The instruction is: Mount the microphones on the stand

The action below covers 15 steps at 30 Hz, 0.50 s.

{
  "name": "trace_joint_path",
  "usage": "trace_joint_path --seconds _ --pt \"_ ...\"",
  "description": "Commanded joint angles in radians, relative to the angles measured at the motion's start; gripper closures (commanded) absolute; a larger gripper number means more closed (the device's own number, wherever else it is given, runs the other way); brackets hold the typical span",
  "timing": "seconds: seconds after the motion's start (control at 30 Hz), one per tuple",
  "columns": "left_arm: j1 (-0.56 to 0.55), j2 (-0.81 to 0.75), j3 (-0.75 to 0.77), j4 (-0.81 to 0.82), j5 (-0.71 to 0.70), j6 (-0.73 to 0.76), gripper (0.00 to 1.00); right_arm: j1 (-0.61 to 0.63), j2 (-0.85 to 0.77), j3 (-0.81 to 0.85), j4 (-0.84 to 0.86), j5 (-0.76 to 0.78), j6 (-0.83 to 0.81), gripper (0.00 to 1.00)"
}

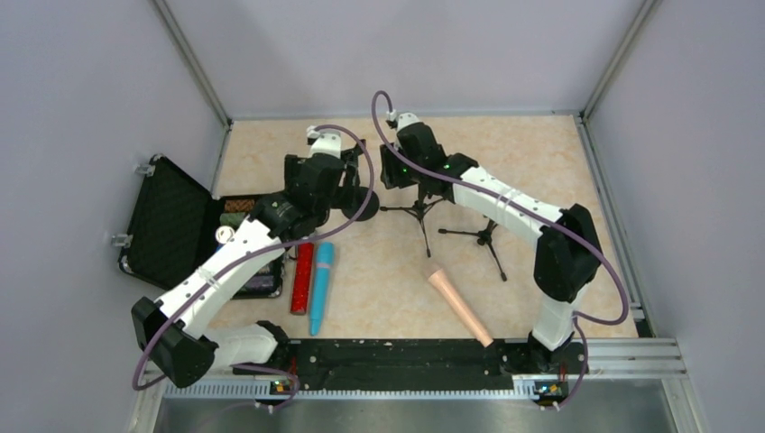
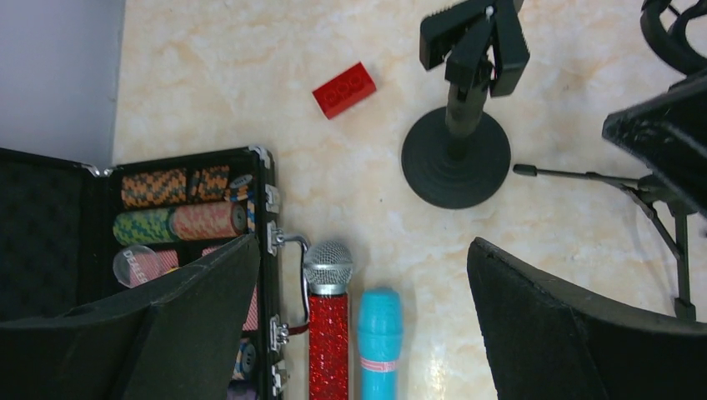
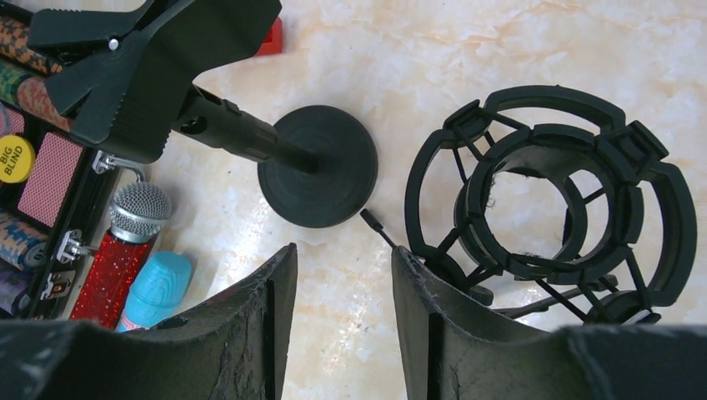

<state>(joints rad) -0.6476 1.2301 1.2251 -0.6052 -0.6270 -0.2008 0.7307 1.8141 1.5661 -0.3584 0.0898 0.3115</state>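
- Left hand (image 2: 363,248): nearest the left wrist camera. Its two black padded fingers (image 2: 200,317) stand wide apart and grip nothing, and it hovers above two of the microphones.
- Right hand (image 3: 343,254): its two fingers (image 3: 250,325) are parted by a narrow gap. Only bare counter (image 3: 517,50) shows between them, and the shock mount (image 3: 550,196) is just beside the hand.
- Microphones, three, none on a stand:
  - The red microphone (image 1: 302,278), glittery with a grey mesh head, and the cyan microphone (image 1: 321,287) lie side by side on the counter, just beside the open case (image 1: 171,225).
  - The peach-pink microphone (image 1: 460,307) lies well apart from them, near the right arm's base.
- Stands, three: one round-base stand (image 2: 457,158) with a clip on top, the far tripod stand (image 1: 419,212) and the near tripod stand (image 1: 487,236).
- Top view only: the peach-pink microphone and both tripods together.
- Left wrist view only: the whole of the one small red block (image 2: 344,89).
- Right wrist view only: the ringed shock mount in full, and a yellow "BIG BLIND" marker (image 3: 15,158).
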Motion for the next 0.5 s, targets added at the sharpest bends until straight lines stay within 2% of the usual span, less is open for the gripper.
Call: trace_joint_path --seconds 0.0,0.3,0.47 --pt "0.008 -0.052 -0.046 -0.041 0.072 -0.119 0.01 -0.005 -0.084 0.044 0.028 0.026 -0.005 0.55" --pt "0.008 -0.162 -0.218 -0.08 0.167 -0.276 0.01 -0.01 -0.243 -0.046 0.091 -0.164 0.027 0.54" --pt "0.008 -0.225 -0.318 -0.103 0.19 -0.317 0.01 -0.01 -0.354 -0.153 0.157 -0.233 0.062 0.53"
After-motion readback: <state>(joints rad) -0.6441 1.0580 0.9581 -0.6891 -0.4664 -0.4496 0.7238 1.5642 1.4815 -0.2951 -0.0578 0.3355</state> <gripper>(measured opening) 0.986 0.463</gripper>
